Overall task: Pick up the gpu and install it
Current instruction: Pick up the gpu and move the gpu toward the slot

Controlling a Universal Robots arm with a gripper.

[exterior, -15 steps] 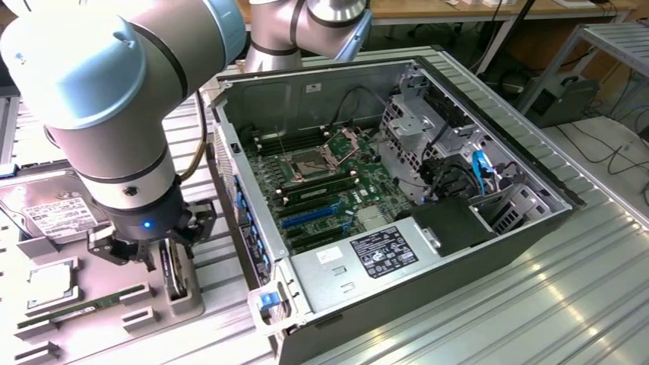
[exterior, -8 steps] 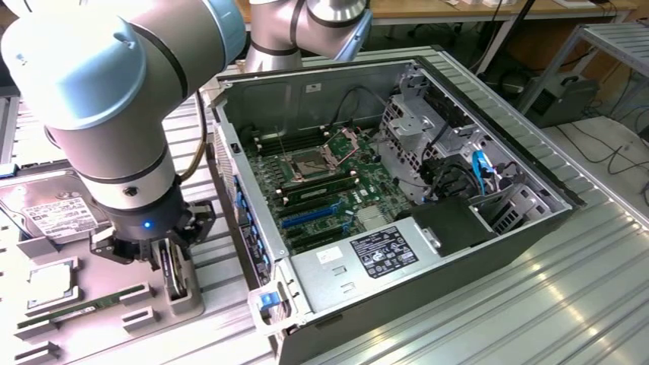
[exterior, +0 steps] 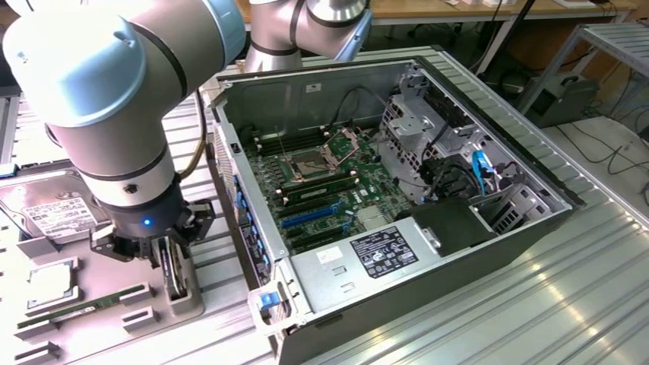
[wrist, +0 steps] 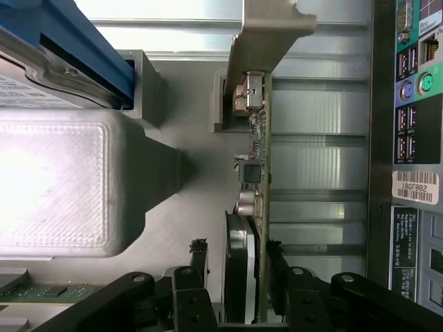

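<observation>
While the gpu point(exterior: 178, 275) stands on edge in its grey holder point(exterior: 188, 303), near the worktop's point(exterior: 568, 289) edge at the exterior view's left and just beside the open computer case point(exterior: 294, 99), the gripper point(exterior: 167, 258) sits right down over it.

And the wrist view gives the close look. The gpu point(wrist: 260, 159) runs edge-on away from the gripper point(wrist: 237, 252), with the silver bracket point(wrist: 266, 41) at the far end and the black fan block point(wrist: 239, 266) nearest the jaws. The fingers point(wrist: 278, 270) are drawn in narrow, one on the bare board face and one on the fan side. They read as only part shut around the card, which is not yet lifted, since its lower edge sits in the holder's slot.

How will it handle? Light and stiff, by the look of it, but fragile. It is a thin board crowded with small parts and carries a plastic fan housing. The sensible hold is across the two broad faces at the fan block, clear of the bracket and of the lower edge seated in the slot. Smooth housing could slip, and too hard a squeeze could flex the board.

As for pose, the arm point(exterior: 112, 99) drops almost straight down. Its last link is upright over the holder and the wrist points at the worktop. The jaws are set across the card's thickness, and its length runs alongside the case wall.
</observation>
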